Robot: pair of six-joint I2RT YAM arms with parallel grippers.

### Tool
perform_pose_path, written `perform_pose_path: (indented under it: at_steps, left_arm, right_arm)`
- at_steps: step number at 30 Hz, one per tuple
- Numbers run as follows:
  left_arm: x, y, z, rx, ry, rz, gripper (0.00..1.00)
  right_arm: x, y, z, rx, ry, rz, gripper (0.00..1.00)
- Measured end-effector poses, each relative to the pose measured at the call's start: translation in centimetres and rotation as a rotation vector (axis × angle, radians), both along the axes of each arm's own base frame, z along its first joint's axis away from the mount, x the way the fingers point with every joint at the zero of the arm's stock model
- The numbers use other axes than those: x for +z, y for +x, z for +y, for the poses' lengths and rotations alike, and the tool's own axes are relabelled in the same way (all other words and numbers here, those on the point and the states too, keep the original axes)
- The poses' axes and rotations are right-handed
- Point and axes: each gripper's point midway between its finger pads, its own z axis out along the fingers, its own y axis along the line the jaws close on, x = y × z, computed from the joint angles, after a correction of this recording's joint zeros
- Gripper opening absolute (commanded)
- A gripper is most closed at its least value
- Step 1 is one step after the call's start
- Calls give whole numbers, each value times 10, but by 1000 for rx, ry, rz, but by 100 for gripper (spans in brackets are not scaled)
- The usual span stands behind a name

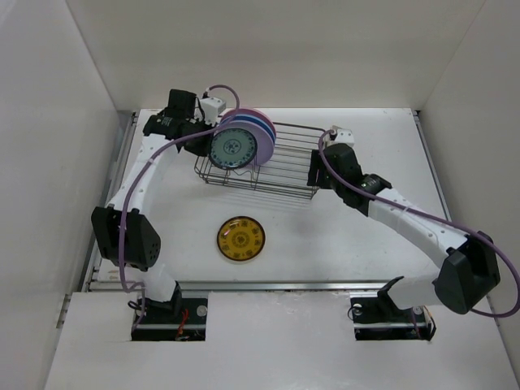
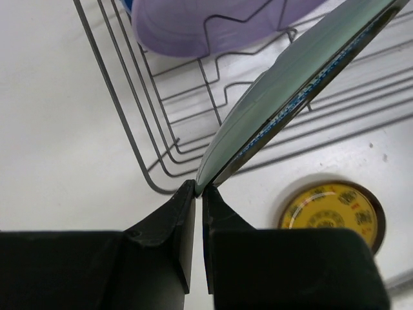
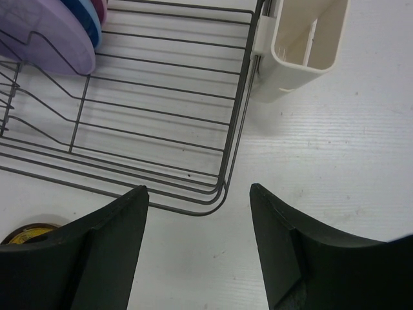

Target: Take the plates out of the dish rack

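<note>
Left hand [image 2: 199, 190] pinches the teal plate [image 2: 290, 90] at its rim; judged rigid, slippery, breakable. Right hand [image 3: 198, 188] stands open.

yellow plate [image 3: 29, 234] half hidden, lavender plate [image 2: 213, 26] cropped

Open table [image 1: 341, 236] spreads before the dish rack [image 1: 288, 162], broken only by the yellow plate [image 1: 240, 239]; inside, upright plates [image 1: 258, 130] crowd the left end, bare wires before my right tool [image 3: 199, 192].
</note>
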Motion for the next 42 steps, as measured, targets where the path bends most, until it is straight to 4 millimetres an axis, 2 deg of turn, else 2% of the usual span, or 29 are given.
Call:
perform_pose_path:
  at_steps: [6,12,16,22,25,29,38,42]
  left_arm:
    - [15,-38,0,-71,-54,62,0]
    - [15,-82,-4,-211,-62,147,0]
    - [-2,-115,-7,-330,-20,248,0]
    - [-46,-166,-14,-492,51,437,0]
    - [-64,-183,-18,-546,98,514,0]
    - [-85,-189,-24,-560,134,576,0]
    - [-119,-176,-35,-511,176,638,0]
    - [-122,-175,-36,-508,185,637,10]
  right_arm:
    - [-12,-6,1,19,-2,27,70]
    - [-12,-6,5,36,12,28,70]
    - [-13,-7,7,47,18,32,70]
    - [-11,-10,6,52,25,28,70]
    - [-12,-12,5,53,26,28,70]
    - [-13,-15,4,54,26,30,70]
    - [-13,-15,4,53,27,29,70]
    - [-12,-15,3,53,28,26,70]
